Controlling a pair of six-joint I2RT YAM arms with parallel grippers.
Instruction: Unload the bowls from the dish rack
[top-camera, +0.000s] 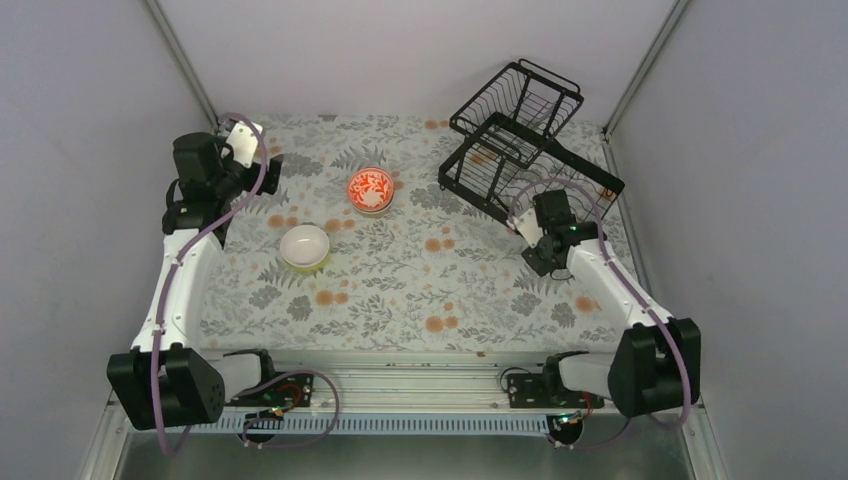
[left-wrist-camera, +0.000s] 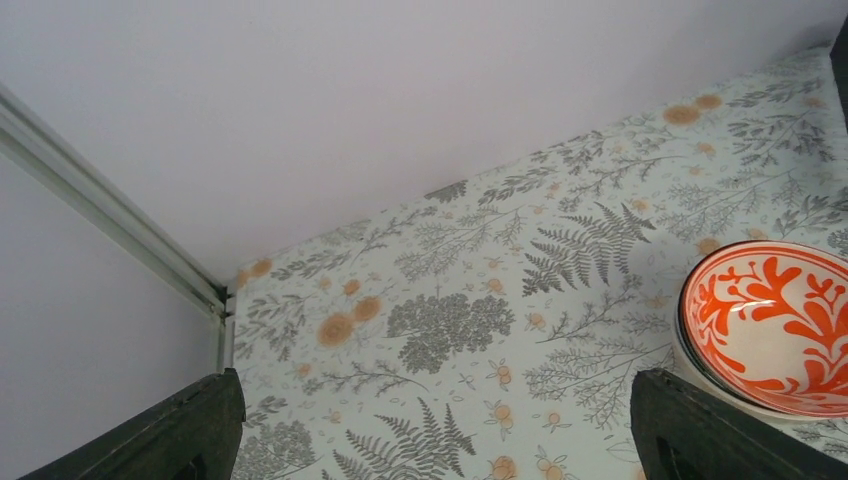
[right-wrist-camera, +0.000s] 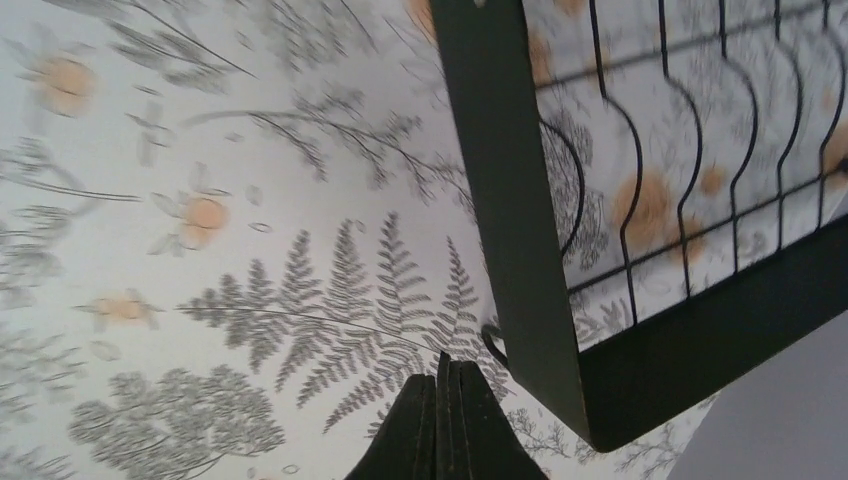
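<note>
Bright, soft, even light from above. Only faint shadows beside the patterned bowls (left-wrist-camera: 775, 325). Slightly blurred on the tablecloth at the left, right wrist view.

Dish rack (top-camera: 585, 165) at the far right of the tabletop (top-camera: 400, 290), close to the far right corner. A stack of patterned bowls and a white bowl on the tabletop, left of the rack and well apart from it: far stack (top-camera: 370, 189) near the middle, near bowl (top-camera: 305, 247) to its left and closer to the arm bases. Left gripper (left-wrist-camera: 440, 410) at far left, beside the far stack; right gripper (right-wrist-camera: 447, 370) just before the rack's near edge.
</note>
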